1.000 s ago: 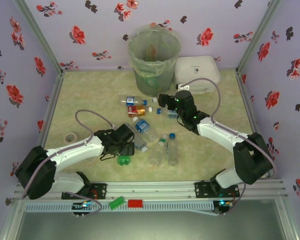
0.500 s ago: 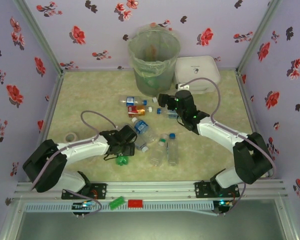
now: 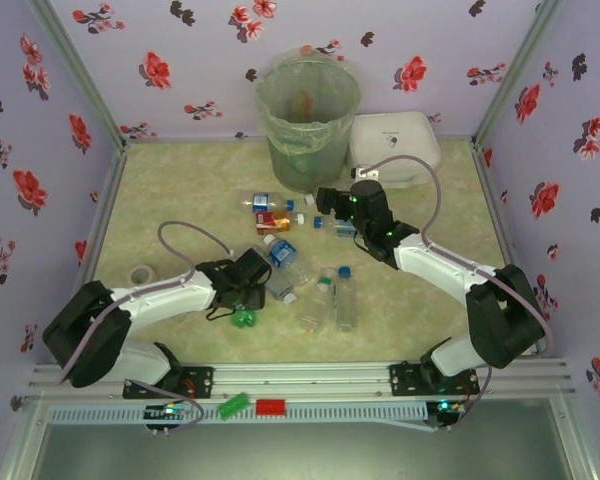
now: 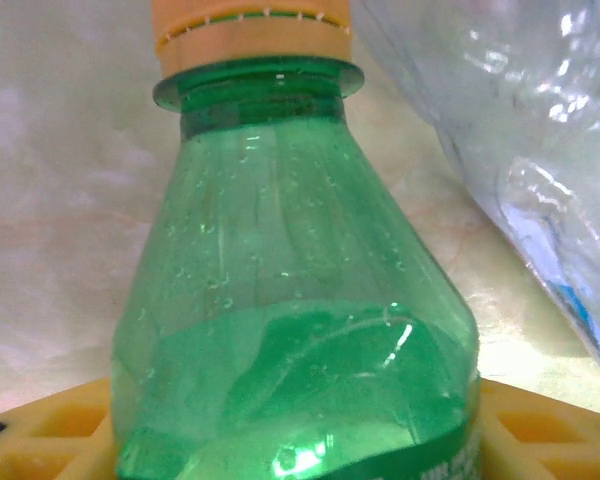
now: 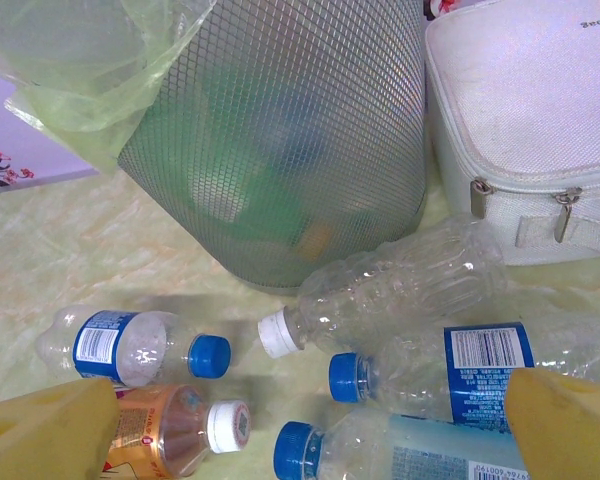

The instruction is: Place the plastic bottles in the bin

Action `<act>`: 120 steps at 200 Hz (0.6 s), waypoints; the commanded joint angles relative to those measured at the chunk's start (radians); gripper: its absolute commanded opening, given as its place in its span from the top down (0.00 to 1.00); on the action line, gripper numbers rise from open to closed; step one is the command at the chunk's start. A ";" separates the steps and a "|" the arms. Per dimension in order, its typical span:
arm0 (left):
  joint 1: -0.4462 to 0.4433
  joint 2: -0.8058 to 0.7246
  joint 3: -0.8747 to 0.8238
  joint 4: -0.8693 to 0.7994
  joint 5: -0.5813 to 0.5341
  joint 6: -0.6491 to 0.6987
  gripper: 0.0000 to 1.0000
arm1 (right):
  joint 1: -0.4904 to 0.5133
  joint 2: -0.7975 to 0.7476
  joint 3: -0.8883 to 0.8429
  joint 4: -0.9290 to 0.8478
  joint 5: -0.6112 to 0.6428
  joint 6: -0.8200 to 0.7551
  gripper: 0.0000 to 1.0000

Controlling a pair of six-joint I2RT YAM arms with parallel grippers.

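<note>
A green bottle point(image 4: 295, 330) with a yellow cap lies on the table, its body squeezed and dented between my left gripper's point(image 4: 300, 445) yellow fingers point(image 4: 45, 430). In the top view this bottle point(image 3: 245, 319) is at the left gripper point(image 3: 246, 297), at the near left of the bottle cluster. My right gripper point(image 5: 310, 425) hangs open over several lying bottles: a blue-labelled clear one point(image 5: 115, 345), an orange one point(image 5: 165, 430) and a white-capped clear one point(image 5: 400, 285). The bin point(image 3: 308, 115) stands at the back, and its mesh wall point(image 5: 280, 150) is just beyond the right gripper point(image 3: 330, 200).
A white zipped box point(image 3: 395, 145) sits right of the bin. More clear bottles point(image 3: 346, 298) lie between the arms, one point(image 3: 288, 258) close to the left gripper. A tape roll point(image 3: 140, 274) lies at the left. Small green point(image 3: 235, 404) and red point(image 3: 270, 406) pieces rest on the front rail.
My left gripper has closed from wide open onto the green bottle, and the left arm has shifted a little. The right arm has not moved.
</note>
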 commanded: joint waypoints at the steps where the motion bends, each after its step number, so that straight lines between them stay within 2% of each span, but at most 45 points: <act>1: 0.034 -0.081 0.005 -0.020 -0.076 0.028 0.45 | 0.005 -0.002 0.021 -0.011 0.026 -0.014 0.00; 27: 0.101 -0.175 0.032 -0.002 -0.140 0.068 0.45 | 0.006 0.002 0.017 -0.006 0.027 -0.010 0.00; 48: 0.164 -0.242 0.057 0.075 -0.182 0.106 0.45 | 0.006 0.005 0.015 -0.003 0.024 -0.005 0.00; 82: 0.256 -0.284 0.081 0.363 -0.211 0.186 0.48 | 0.006 0.006 0.008 -0.003 0.019 0.002 0.00; 105: 0.292 -0.232 0.135 0.601 -0.211 0.286 0.52 | 0.006 0.004 0.005 -0.006 0.011 0.004 0.00; 120: 0.299 -0.166 0.234 0.669 -0.193 0.384 0.54 | 0.006 0.003 0.007 -0.019 -0.001 0.005 0.00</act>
